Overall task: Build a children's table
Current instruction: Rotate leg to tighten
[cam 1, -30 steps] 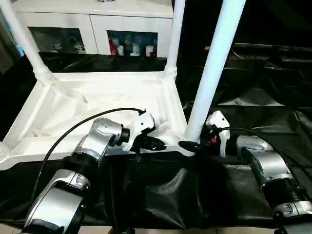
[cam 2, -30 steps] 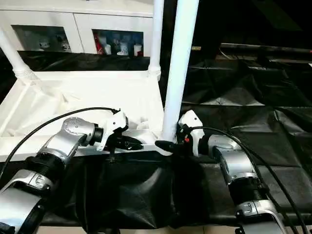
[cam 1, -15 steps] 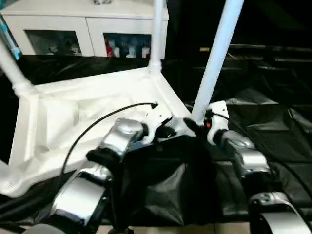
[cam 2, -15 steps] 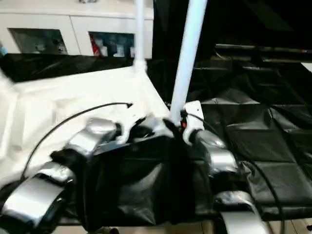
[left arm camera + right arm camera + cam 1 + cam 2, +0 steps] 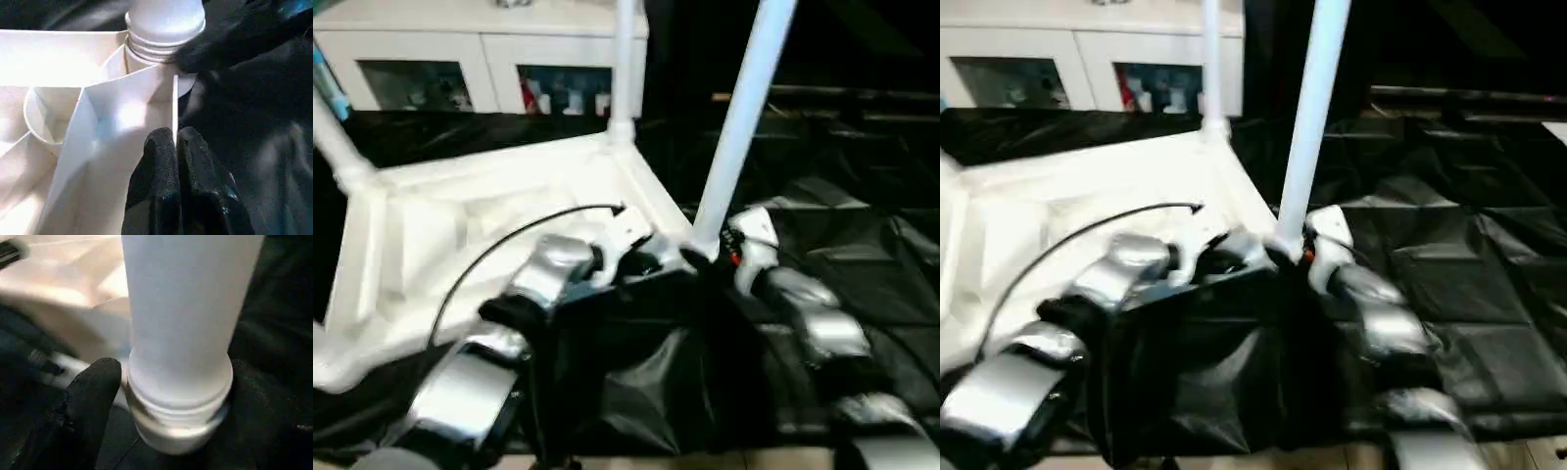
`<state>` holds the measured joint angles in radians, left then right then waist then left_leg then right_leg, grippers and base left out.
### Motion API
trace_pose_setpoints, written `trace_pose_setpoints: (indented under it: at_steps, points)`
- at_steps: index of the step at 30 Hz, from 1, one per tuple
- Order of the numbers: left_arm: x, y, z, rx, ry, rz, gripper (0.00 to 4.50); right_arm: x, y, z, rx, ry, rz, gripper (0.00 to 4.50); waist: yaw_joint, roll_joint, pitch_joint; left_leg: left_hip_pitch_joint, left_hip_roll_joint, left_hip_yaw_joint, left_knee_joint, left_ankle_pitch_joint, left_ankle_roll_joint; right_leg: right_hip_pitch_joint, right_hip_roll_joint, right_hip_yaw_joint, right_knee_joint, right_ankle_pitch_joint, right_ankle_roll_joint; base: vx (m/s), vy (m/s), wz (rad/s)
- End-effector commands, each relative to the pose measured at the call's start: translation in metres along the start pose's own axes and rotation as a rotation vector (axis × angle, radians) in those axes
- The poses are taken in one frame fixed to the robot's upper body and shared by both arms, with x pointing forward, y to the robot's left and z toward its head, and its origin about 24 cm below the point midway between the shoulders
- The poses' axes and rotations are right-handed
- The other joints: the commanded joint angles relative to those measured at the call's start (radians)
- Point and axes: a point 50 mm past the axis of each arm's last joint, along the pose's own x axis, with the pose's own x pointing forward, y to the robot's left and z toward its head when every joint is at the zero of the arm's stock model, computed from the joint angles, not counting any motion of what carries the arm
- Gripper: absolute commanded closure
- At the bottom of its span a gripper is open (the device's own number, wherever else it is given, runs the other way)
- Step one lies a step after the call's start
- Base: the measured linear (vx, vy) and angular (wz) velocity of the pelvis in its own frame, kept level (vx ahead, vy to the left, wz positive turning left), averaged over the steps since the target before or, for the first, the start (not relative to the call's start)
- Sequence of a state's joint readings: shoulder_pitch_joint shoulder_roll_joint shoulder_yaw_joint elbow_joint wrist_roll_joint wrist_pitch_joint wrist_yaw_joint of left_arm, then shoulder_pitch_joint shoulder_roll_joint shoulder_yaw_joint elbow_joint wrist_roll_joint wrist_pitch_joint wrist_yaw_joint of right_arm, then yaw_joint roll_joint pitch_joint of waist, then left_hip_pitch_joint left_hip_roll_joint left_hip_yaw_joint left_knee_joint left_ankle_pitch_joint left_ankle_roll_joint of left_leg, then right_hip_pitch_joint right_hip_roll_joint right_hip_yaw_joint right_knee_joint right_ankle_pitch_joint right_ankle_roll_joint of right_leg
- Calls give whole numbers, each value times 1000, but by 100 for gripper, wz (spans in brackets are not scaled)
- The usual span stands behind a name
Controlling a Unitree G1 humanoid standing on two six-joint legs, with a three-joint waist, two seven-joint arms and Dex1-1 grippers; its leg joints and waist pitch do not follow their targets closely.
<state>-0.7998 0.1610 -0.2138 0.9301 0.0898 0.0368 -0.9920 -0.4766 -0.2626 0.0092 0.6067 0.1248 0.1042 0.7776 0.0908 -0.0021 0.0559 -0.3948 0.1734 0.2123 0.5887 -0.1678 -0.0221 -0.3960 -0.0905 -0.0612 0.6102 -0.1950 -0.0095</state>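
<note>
The children's table (image 5: pixel 431 225) lies upside down on the black cloth, white and ribbed, with its legs pointing up. The near right leg (image 5: pixel 736 127) stands in its corner socket, a second leg (image 5: pixel 625 69) rises at the far corner, and a third (image 5: pixel 335 137) at the left. My left gripper (image 5: pixel 176 147) is shut on the thin rim wall (image 5: pixel 174 107) just beside that near right corner. My right gripper (image 5: pixel 178 382) is open, one black finger (image 5: pixel 93 396) on each side of the leg's threaded base (image 5: pixel 178 421), close against it.
A white cabinet (image 5: pixel 480 59) with glass doors stands behind the work table. Black cloth (image 5: pixel 862 196) covers the surface and hangs bunched along the front edge (image 5: pixel 646 372) under my forearms. A black cable (image 5: pixel 509 245) arcs over the left arm.
The table top has turned on the cloth, its near right corner now further from me, both grippers moving with it. The right fingers have spread a little around the leg.
</note>
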Motion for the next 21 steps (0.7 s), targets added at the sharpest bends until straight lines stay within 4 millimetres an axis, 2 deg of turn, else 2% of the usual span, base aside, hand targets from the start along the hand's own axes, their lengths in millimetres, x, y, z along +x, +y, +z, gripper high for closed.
trace_pose_setpoints:
  at_steps: [1,5,8,11,12,14,16,19,21]
  points:
    - [2,-4,17,45,-95,-58,450,6,17,3,-35,1,169,84,5,-8,-69,28,69,-34,-67,-196,73,43,-76,43,-73,-131,-238,0,0,0]
    - [-10,-6,12,48,-87,-142,450,-7,12,5,-63,29,231,84,6,-7,-67,28,69,-33,-67,-202,68,42,-75,42,-71,-136,-254,0,0,0]
    - [-15,-7,9,43,-88,-180,450,-11,10,5,-74,43,257,84,6,-8,-68,27,70,-32,-65,-192,74,42,-75,42,-69,-120,-259,0,0,0]
    - [-18,-8,6,41,-83,-192,450,-12,11,6,-69,48,274,84,10,-4,-69,30,72,-31,-65,-190,71,38,-74,42,-67,-117,-265,0,0,0]
    - [-19,-8,6,41,-83,-196,450,-12,11,5,-67,53,286,98,12,-6,-69,30,72,-31,-65,-190,69,37,-75,42,-67,-118,-264,0,0,0]
    - [-20,-8,6,41,-84,-200,450,-12,12,5,-66,54,291,98,14,-5,-69,30,72,-32,-66,-189,66,37,-75,42,-66,-120,-263,0,0,0]
    - [-21,-10,6,38,-85,-211,450,-11,15,4,-54,54,313,128,16,-7,-69,29,72,-32,-66,-192,62,38,-77,42,-66,-129,-260,0,0,0]
    - [-21,-10,6,38,-79,-216,450,-10,18,2,-53,63,327,137,16,-7,-69,29,72,-31,-65,-184,62,38,-76,42,-66,-125,-255,0,0,0]
    - [-20,-10,6,40,-77,-204,450,-9,18,1,-48,66,324,166,17,-7,-69,28,71,-32,-66,-186,60,38,-76,42,-67,-131,-252,0,0,0]
